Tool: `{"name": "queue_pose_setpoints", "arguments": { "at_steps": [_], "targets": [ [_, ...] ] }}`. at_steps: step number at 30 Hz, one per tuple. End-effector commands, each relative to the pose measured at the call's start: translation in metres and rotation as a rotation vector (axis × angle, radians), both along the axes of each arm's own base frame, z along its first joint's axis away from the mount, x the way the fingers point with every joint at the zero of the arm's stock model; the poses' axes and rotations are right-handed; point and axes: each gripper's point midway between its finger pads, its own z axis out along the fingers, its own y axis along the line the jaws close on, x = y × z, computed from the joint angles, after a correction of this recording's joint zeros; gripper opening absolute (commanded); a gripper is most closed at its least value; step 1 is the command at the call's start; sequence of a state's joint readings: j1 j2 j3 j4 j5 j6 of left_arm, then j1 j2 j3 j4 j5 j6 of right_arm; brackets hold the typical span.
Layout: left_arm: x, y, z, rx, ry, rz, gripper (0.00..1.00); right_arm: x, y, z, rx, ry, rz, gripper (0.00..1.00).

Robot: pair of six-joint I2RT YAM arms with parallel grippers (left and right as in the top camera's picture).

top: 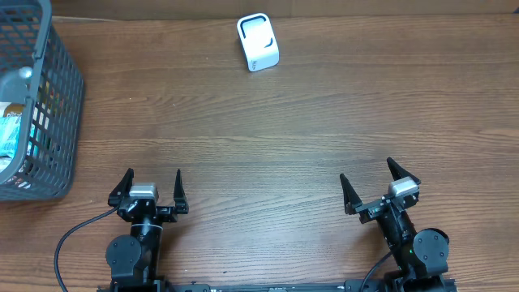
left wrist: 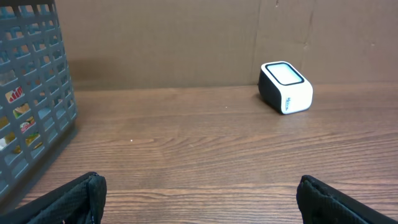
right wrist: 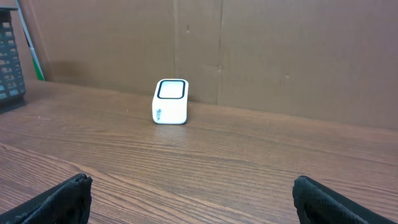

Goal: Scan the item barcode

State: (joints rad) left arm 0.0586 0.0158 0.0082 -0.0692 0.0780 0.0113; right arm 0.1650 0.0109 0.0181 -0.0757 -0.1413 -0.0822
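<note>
Hovering wide open and empty near the table's [top: 268, 138] front edge: left gripper [top: 153, 172], right gripper [top: 366, 168]. Sitting well ahead, toward the far edge: white scanner [top: 258, 42]. Lying in the basket [top: 69, 105], far left: packaged items [top: 10, 130].

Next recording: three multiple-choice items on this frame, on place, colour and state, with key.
1. On the brown wooden table, the grey plastic mesh basket stands at the: A left edge; B centre; C right edge.
2. The small box-shaped scanner is mostly: A red; B white; C green.
3. The left end effector and right end effector are: A shut; B open, empty; C holding packets.
Key: A, overhead shows it leftmost; B, white in every view; B, jaws spread, nothing between.
</note>
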Motion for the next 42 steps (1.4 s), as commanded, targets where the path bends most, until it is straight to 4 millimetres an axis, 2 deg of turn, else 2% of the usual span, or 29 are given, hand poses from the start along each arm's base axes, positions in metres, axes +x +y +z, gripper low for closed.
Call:
{"name": "queue_pose_setpoints", "arguments": {
  "at_steps": [1, 32, 35, 37, 39, 42],
  "targets": [
    [0.000, 0.000, 0.000, 0.020, -0.003, -0.001, 1.00, 0.001, -0.002, -0.002, -0.003, -0.002, -0.013, 1.00],
    [0.000, 0.000, 0.001, 0.023, -0.007, 0.000, 1.00, 0.001, -0.002, -0.002, -0.003, -0.002, -0.013, 1.00],
    [0.000, 0.002, 0.017, 0.039, -0.075, 0.011, 1.00, 0.001, -0.002, -0.002, -0.003, -0.002, -0.013, 1.00],
    [-0.002, -0.014, 0.039, 0.044, -0.161, -0.075, 0.99, 0.001, -0.002, -0.002, -0.003, -0.002, -0.013, 1.00],
    [-0.009, -0.029, 0.072, 0.059, -0.273, -0.166, 1.00, 0.001, -0.002, -0.002, -0.003, -0.002, -0.013, 1.00],
    [-0.029, -0.035, 0.134, 0.084, -0.433, -0.191, 1.00, 0.001, -0.002, -0.002, -0.003, -0.002, -0.013, 1.00]
  ]
}}
